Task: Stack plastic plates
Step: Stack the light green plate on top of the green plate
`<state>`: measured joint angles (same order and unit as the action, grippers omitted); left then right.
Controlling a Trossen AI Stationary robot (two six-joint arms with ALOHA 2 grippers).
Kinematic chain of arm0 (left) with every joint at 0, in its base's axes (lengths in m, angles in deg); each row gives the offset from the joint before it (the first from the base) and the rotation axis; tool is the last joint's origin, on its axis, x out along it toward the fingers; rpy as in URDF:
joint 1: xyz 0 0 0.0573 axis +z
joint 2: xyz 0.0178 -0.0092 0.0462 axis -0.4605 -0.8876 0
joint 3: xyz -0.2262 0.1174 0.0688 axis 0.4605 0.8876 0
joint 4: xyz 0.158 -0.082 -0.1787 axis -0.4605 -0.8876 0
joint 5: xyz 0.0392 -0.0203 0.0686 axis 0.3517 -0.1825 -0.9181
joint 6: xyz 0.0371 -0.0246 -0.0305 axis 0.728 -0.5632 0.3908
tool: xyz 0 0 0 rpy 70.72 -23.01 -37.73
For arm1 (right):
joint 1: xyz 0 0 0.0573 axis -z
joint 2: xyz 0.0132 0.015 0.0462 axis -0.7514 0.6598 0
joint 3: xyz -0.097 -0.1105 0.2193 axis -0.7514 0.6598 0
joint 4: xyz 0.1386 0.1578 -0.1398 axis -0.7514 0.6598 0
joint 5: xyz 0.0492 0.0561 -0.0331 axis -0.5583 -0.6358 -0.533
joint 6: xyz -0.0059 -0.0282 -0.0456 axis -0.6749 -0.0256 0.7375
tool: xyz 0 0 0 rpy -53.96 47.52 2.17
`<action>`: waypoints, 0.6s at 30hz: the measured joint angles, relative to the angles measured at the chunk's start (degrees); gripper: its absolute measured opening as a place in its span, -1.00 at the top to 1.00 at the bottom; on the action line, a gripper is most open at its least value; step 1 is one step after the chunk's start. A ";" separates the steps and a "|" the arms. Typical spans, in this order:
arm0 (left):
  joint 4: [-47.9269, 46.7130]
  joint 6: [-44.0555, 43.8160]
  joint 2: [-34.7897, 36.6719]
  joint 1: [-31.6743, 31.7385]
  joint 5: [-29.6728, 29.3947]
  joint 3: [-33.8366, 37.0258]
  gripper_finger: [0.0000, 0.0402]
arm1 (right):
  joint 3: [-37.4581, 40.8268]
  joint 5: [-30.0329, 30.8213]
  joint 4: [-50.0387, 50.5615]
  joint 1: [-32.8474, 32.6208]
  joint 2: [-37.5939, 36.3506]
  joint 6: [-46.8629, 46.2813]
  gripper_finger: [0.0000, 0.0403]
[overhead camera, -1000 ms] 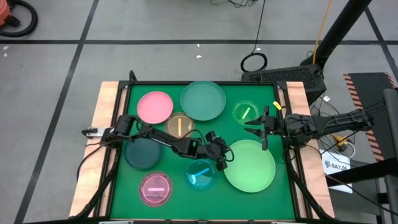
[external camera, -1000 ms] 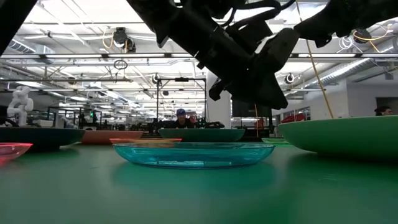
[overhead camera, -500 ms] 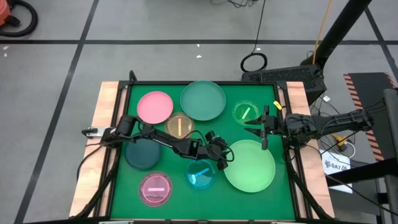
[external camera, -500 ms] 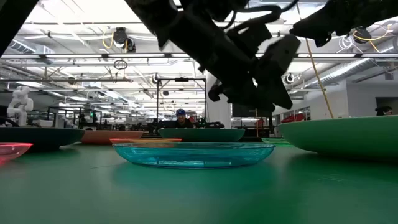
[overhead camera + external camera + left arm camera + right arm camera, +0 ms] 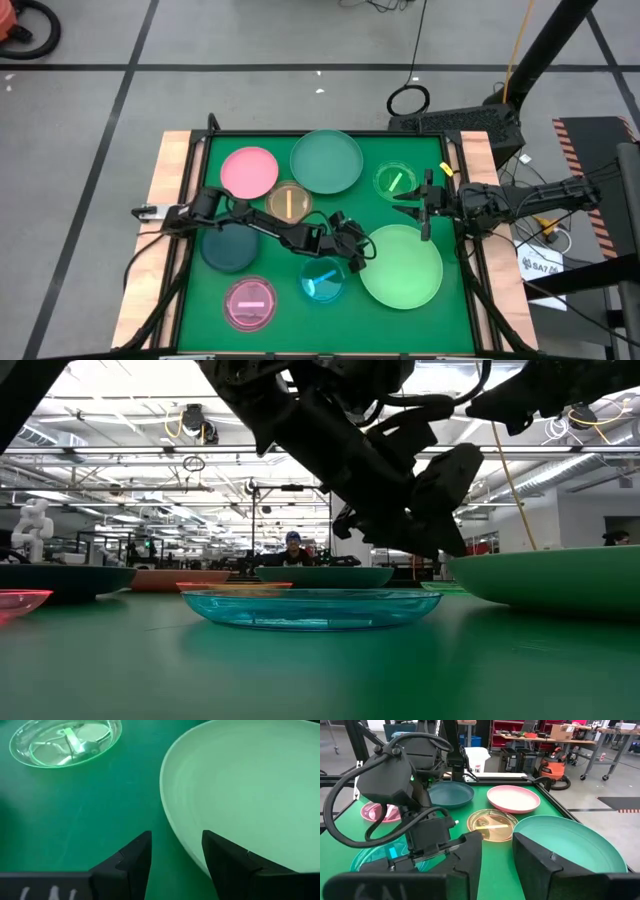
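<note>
The left gripper point(image 5: 358, 252) is hovering at the near rim of the large light-green plate point(image 5: 403, 266), its fingers point(image 5: 131, 861) spread and empty, with the plate's edge lying just ahead of the gap between them. By the look of it, the step in hand is the approach to a first pick: none of the plates is yet stacked.

All eight are lying singly on the green mat point(image 5: 390, 210):
- the cyan plate point(image 5: 322, 279) beside the left gripper
- the magenta plate point(image 5: 250, 302) at the front
- the dark teal plate point(image 5: 229, 247) under the left arm
- the pink plate point(image 5: 249, 171), amber plate point(image 5: 290, 200), large teal plate point(image 5: 327, 161) and small green plate point(image 5: 394, 181) toward the back

The right gripper point(image 5: 424, 208) is waiting at the mat's right edge, fingers point(image 5: 540, 863) apart and holding nothing.

The next move likely calls for straddling the light-green rim with the jaws and closing on it.
</note>
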<state>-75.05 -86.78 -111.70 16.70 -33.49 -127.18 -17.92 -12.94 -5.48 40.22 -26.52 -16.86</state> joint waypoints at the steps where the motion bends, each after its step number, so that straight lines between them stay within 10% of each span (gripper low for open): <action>1: -0.02 -0.32 0.00 0.12 0.00 0.00 0.09 | -0.01 0.01 0.00 0.00 0.00 0.00 0.49; 18: 3.65 -1.94 -2.14 0.15 0.81 0.04 0.09 | -0.02 0.04 -0.01 0.00 -0.02 -0.87 0.49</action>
<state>-71.40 -88.72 -113.84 16.85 -32.68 -127.13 -17.94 -12.91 -5.49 40.22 -26.54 -17.74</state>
